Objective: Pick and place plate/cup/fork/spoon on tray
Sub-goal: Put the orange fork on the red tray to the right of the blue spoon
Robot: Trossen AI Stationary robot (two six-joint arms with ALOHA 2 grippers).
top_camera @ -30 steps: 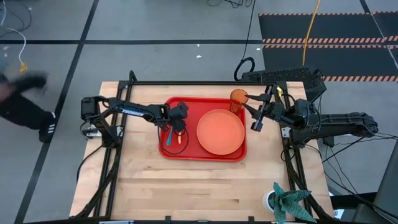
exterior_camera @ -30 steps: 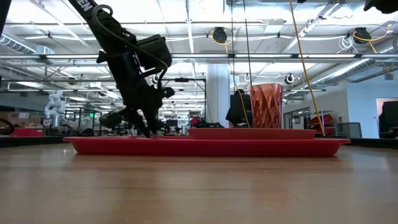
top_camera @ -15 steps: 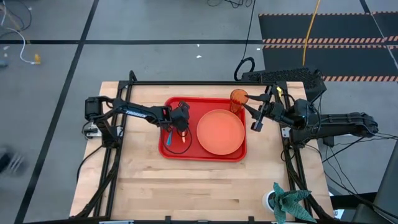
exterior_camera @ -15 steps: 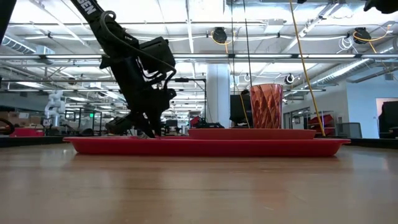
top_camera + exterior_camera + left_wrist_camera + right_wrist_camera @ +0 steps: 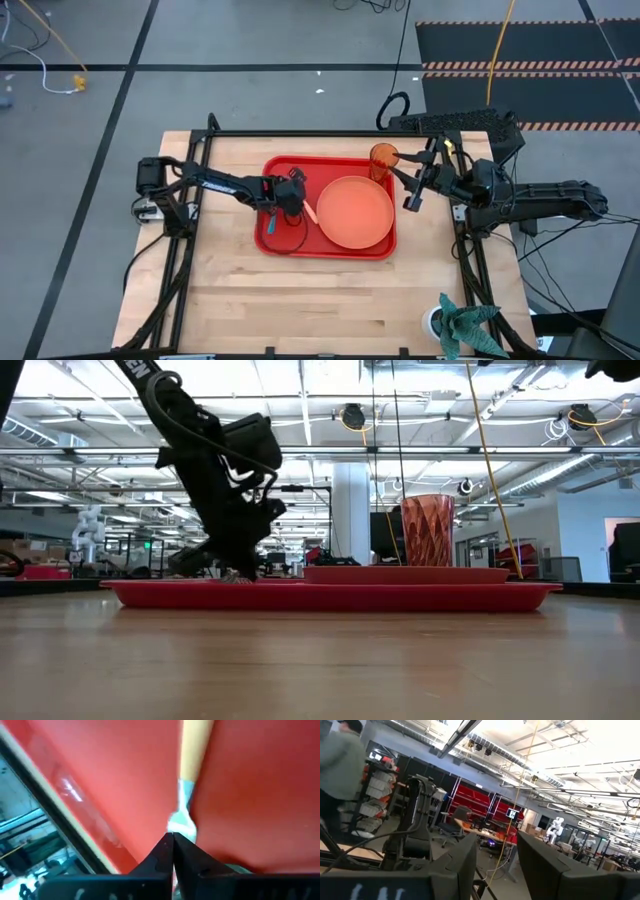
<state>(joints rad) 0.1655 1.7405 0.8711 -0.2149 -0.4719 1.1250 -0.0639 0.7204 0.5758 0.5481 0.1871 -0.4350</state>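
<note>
Orange-handled fork (image 5: pixel 195 755) at closed left gripper (image 5: pixel 172 840) fingertips.

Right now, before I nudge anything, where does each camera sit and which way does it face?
High view: overhead, straight down; tray, plate, cup, left gripper over the tray, right gripper beside it.
Low view: table height, level across; tray, cup, left arm at the tray.
Left wrist view: close above the tray; fork ahead of shut fingers.
Right wrist view: faces the room; open fingers, a person.
Shared: high and low both show tray and cup.
</note>
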